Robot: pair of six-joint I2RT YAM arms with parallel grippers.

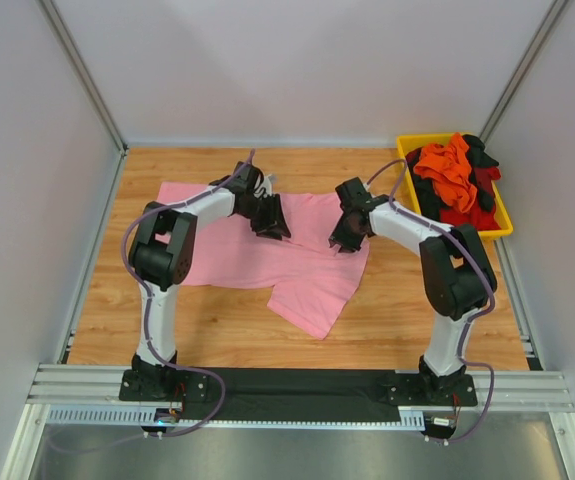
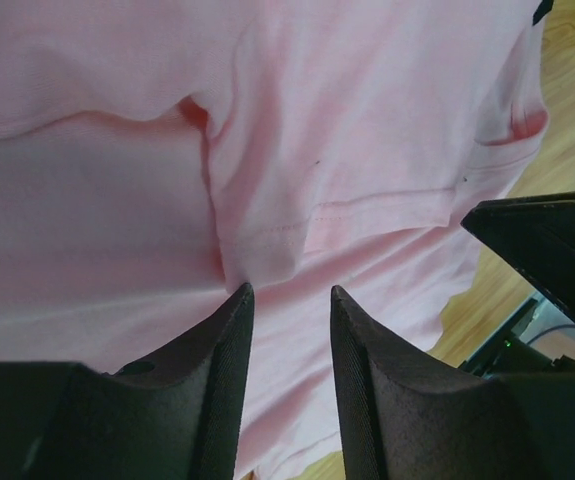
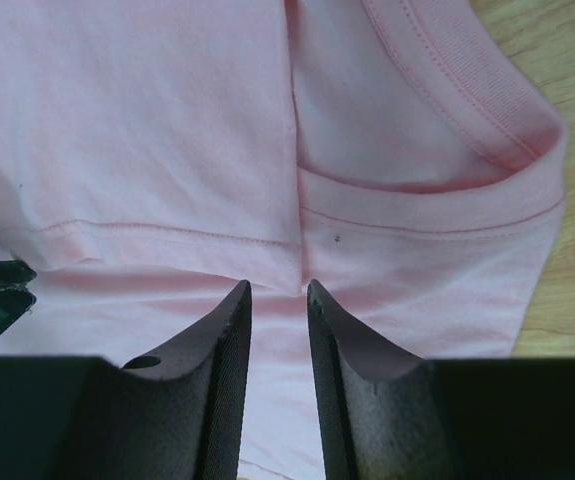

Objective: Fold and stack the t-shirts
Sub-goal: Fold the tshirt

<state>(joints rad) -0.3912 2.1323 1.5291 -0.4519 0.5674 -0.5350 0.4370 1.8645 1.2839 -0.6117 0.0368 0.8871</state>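
Note:
The light pink t-shirt (image 1: 237, 255) lies partly folded on the wooden table, with one flap reaching toward the front. My left gripper (image 1: 270, 222) hovers over its upper middle, open and empty; the left wrist view shows its tips (image 2: 289, 295) just above a folded sleeve hem (image 2: 367, 215). My right gripper (image 1: 347, 235) is over the shirt's right part, open with a narrow gap and empty (image 3: 277, 290), just below a hem and the collar (image 3: 467, 130). The orange (image 1: 447, 165), red (image 1: 462, 215) and black (image 1: 482, 150) t-shirts lie bundled in the bin.
A yellow plastic bin (image 1: 404, 150) stands at the back right corner. White walls with metal posts enclose the table on three sides. Bare wood (image 1: 407, 320) shows in front of and beside the pink shirt. The two grippers are close together.

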